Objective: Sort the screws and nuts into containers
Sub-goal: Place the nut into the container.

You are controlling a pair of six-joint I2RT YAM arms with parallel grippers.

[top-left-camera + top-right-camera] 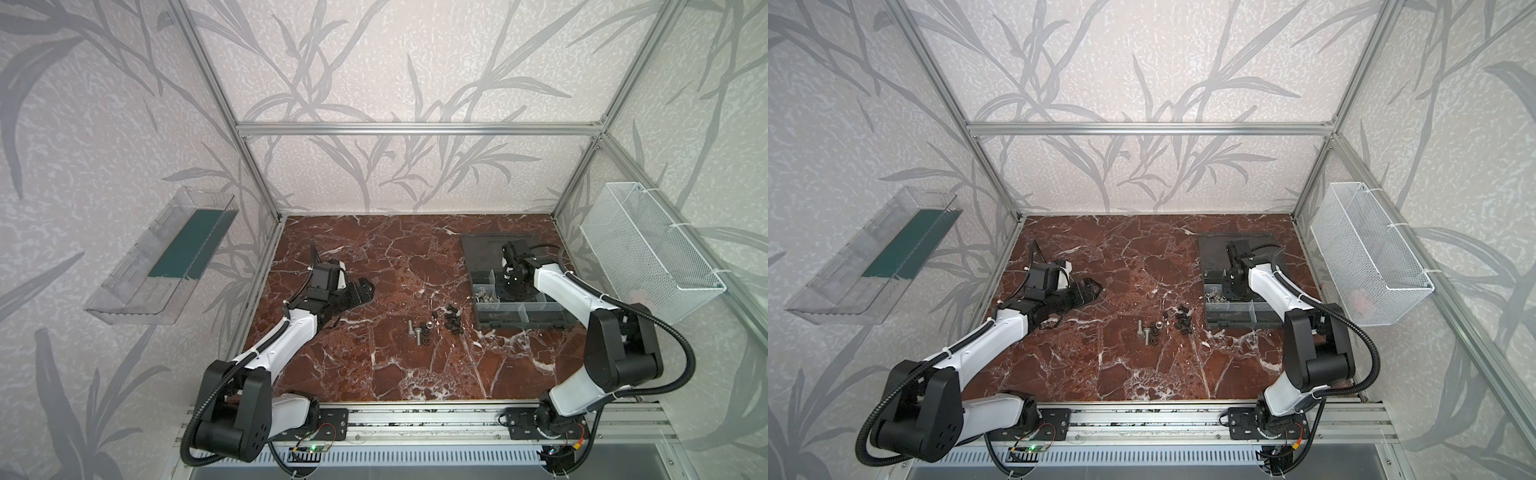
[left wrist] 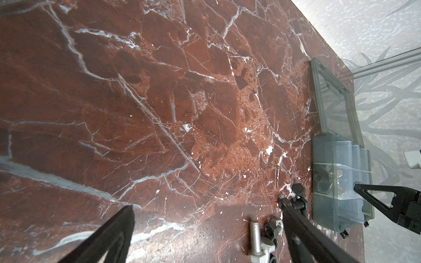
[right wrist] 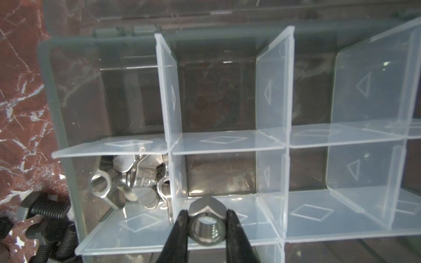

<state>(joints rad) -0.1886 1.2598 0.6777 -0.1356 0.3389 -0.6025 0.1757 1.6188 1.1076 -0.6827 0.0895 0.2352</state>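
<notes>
Right wrist view: the right gripper [image 3: 206,215], two black tapered fingers drawn in to a narrow gap, pinches a silver hexagonal steel nut [image 3: 206,207] by two opposite flats. The nut's threaded hole faces the camera, above the dark grey plastic organiser box [image 3: 57,95] with its pale translucent dividers. The nut hangs just over the near divider of an empty middle compartment [image 3: 218,173]. The neighbouring cell holds a heap of silver wing nuts [image 3: 127,180], and short black hex-head bolts [image 3: 45,208] lie on the table just outside the box wall. In both top views the right arm reaches over the open box at the right of the red-brown marble-patterned tabletop [image 1: 374,257]. The left gripper [image 1: 363,289] rests well apart on the left, jaws spread wide and holding nothing. A small scatter of silver bolts [image 1: 413,334] and dark nuts [image 1: 426,330] lies unsorted between the arms, near the box. The step in hand looks like the drop. Done well, it means nudging the nut clear of the divider edge, centring it over one cell, lowering it close to the floor and only then parting the fingers. A nut released onto a thin wall could tip into the wrong cell or bounce out.
</notes>
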